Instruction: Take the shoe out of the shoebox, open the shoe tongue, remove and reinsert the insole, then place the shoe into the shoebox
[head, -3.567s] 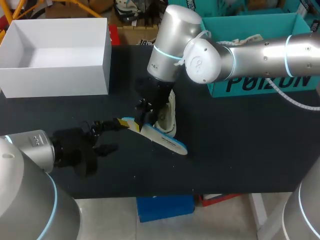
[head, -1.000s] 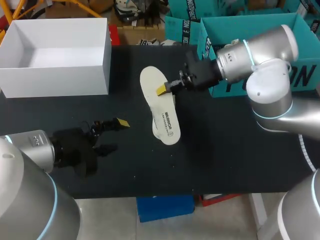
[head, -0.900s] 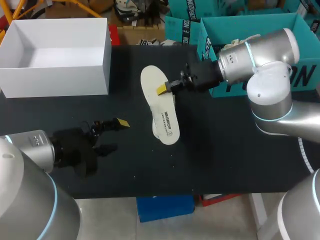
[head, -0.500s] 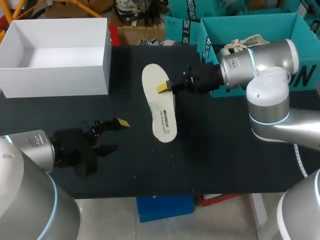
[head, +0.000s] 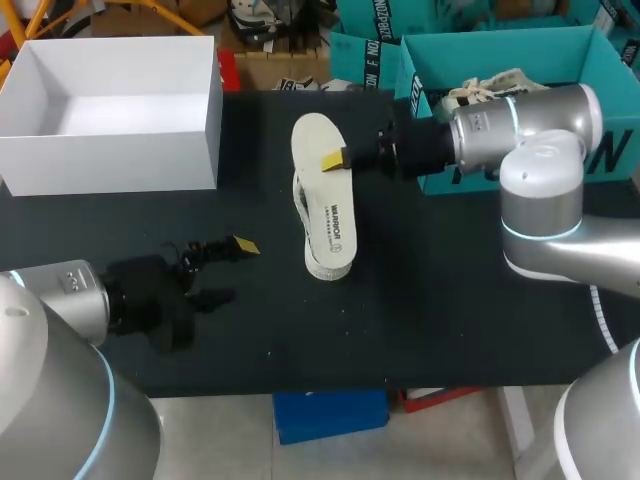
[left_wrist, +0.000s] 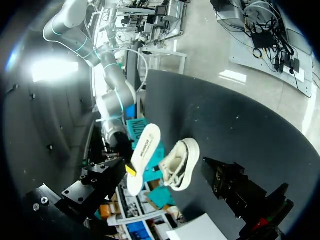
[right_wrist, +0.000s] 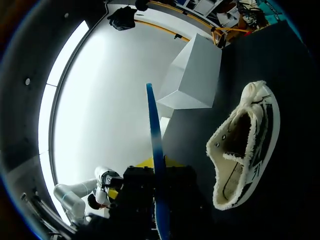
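Observation:
My right gripper (head: 333, 160) is shut on the toe end of a white insole (head: 322, 195) and holds it in the air over the middle of the table. In the right wrist view the insole (right_wrist: 154, 135) shows edge-on, blue underneath, running out from the gripper (right_wrist: 159, 175). The white shoe (right_wrist: 245, 150) stands upright on the black table, beside and below the insole, its opening facing the gripper. From above only the shoe's edge (head: 300, 205) peeks out. My left gripper (head: 228, 270) stands open and empty at the front left, facing the shoe (left_wrist: 181, 164) and insole (left_wrist: 144, 156).
An open, empty white box (head: 110, 110) stands at the back left. A teal box (head: 500, 60) at the back right holds another white shoe (head: 485, 85). The black table (head: 420, 300) is bare at the front and right.
My right gripper has carried the insole a little farther back and right and turned it straighter, so the shoe's edge now shows under it. The left arm has not moved.

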